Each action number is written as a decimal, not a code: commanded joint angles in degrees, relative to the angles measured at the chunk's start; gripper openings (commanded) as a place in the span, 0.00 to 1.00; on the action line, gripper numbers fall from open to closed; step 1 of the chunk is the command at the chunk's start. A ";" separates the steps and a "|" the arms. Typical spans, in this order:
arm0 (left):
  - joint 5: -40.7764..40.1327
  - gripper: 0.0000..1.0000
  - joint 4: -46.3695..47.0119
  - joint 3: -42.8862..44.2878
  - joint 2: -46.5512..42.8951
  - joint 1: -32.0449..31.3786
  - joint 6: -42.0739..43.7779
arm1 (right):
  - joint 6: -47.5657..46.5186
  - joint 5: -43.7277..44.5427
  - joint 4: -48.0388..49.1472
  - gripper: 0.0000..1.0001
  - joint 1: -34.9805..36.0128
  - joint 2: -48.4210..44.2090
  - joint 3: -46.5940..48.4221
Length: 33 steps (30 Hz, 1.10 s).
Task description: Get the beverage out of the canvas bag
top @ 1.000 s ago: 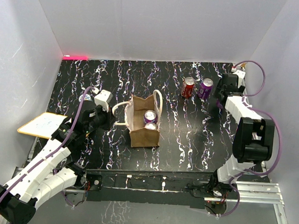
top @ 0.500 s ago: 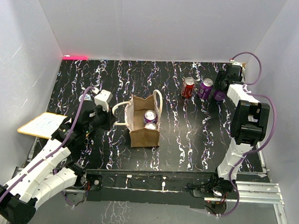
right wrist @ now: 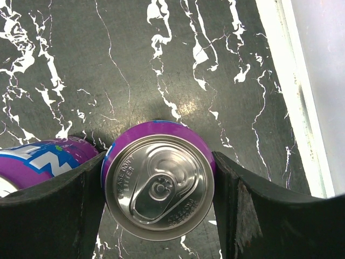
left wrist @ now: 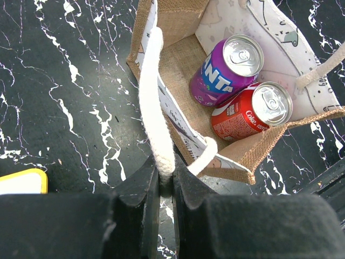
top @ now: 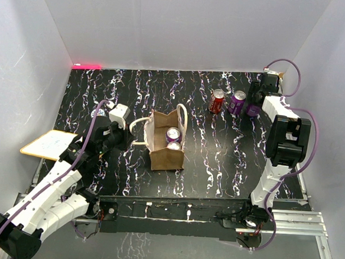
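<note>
Cream handle (left wrist: 153,102) of the canvas bag (left wrist: 180,65) is clamped in my left gripper (left wrist: 166,181) (bag upright on the table (left wrist: 64,81)). Fanta can (left wrist: 226,67) and Coke can (left wrist: 252,112) sit inside it. Right gripper (right wrist: 159,178) squeezes a purple can (right wrist: 159,189) standing at the table's far right, just beside a neighbouring can (right wrist: 38,159).

Canvas bag (top: 165,155) stands upright on table (top: 217,162), a bit left of centre. Inside, 2 cans side by side: Fanta can (left wrist: 226,70) behind, Coke can (left wrist: 248,113) in front. L gripper (left wrist: 166,174) sits just left of bag, pinching its left handle (left wrist: 151,91). Board (top: 47,144) at table's left edge, left of L arm. Far right, 3 in a row: 1st can (top: 216,100), 2nd can (top: 237,102), 3rd can (right wrist: 159,186) rightmost, betw. R gripper (right wrist: 159,162) fingers.
</note>
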 commanded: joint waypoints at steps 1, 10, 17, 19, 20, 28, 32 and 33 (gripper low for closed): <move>0.37 0.00 0.70 -0.44 -0.44 0.37 0.22 | 0.22 -0.66 -3.06 0.72 0.18 -0.84 2.89; 0.43 0.00 0.81 -0.45 -0.64 0.37 0.20 | 1.53 0.75 -4.20 0.88 0.17 -6.43 3.08; 0.55 0.00 0.78 -0.42 -0.52 0.38 0.22 | 6.46 6.19 -4.51 0.90 0.20 -18.18 -10.43; 0.72 0.00 0.86 -0.44 -0.52 0.36 0.22 | 7.54 5.32 -2.30 0.90 0.20 -22.28 -17.55; 0.85 0.00 0.99 -0.45 -0.52 0.37 0.22 | 8.45 4.42 -1.12 0.90 0.25 -24.26 -21.25; 1.12 0.00 0.93 -0.43 -0.49 0.39 0.30 | 14.29 -18.03 6.58 0.90 0.66 -40.35 -40.28; 0.94 0.00 0.97 -0.43 -0.74 0.37 0.22 | 16.13 -26.89 5.30 0.91 1.40 -44.31 -41.94; 0.99 0.00 0.97 -0.47 -0.65 0.39 0.22 | 16.71 -28.84 4.71 0.90 1.74 -44.92 -41.59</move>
